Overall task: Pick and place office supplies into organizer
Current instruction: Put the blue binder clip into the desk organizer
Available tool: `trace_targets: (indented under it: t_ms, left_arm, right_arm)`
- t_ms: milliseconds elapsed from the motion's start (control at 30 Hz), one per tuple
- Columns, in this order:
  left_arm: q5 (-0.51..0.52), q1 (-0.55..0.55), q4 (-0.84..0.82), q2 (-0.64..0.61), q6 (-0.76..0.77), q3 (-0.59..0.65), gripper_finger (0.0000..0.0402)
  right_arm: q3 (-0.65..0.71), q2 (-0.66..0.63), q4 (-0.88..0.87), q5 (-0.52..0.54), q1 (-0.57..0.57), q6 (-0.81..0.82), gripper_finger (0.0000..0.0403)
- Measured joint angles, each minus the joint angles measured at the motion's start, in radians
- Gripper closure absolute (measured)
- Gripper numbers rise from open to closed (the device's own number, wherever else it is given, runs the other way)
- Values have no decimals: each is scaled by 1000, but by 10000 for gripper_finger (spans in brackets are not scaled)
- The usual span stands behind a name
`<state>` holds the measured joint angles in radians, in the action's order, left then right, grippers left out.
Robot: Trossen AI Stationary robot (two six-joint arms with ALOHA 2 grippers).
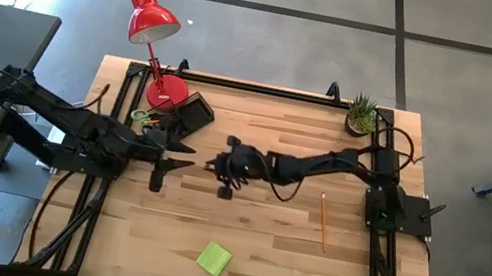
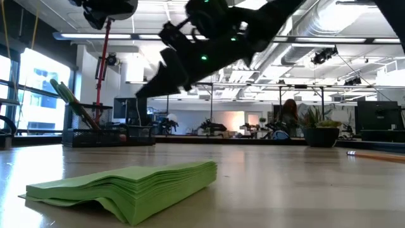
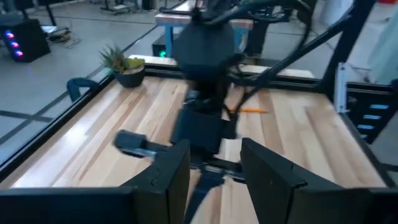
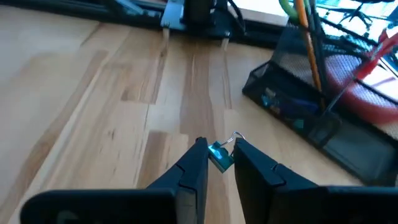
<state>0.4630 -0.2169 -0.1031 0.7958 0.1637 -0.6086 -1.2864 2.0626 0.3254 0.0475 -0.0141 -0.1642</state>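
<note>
My right gripper is shut on a small teal binder clip above the table's middle, short of the black organizer. The organizer stands at the far left beside the red lamp's base and holds green-handled scissors and an orange pencil. My left gripper hangs open, facing the right gripper at close range, with nothing between its fingers. A lime-green sticky-note pad lies flat near the front edge. An orange pencil lies at the right. My right gripper pinches the clip's teal body between the free ends of its two fingers. One wire handle sticks out past the fingertips. The fingers slant down toward the table's left, and the clip is lifted clear of the wood.
The red desk lamp stands at the far left, its base beside the organizer. A small potted plant sits at the far right corner. Bare wood lies between the pad and both arms.
</note>
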Motion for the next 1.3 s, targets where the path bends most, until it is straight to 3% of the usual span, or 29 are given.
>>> trace_targets:
  t_ms: [200, 400, 767, 1100, 1300]
  left_arm:
    - [6, 0, -155, -82, 17, 0, 273]
    - [20, 0, -137, -142, 17, 0, 273]
    - [8, 0, -194, -185, 24, 0, 273]
    - [-2, 0, -192, -185, 25, 0, 273]
    - [-2, 0, -186, -185, 25, 0, 273]
  right_arm:
    - [-124, 64, -19, -83, 43, -39, 343]
    - [-331, 190, -64, -178, 75, -45, 341]
    - [-797, 481, -279, -170, 122, -47, 339]
    - [-871, 547, -284, -167, 190, -19, 337]
    - [-871, 548, -280, -163, 211, -17, 313]
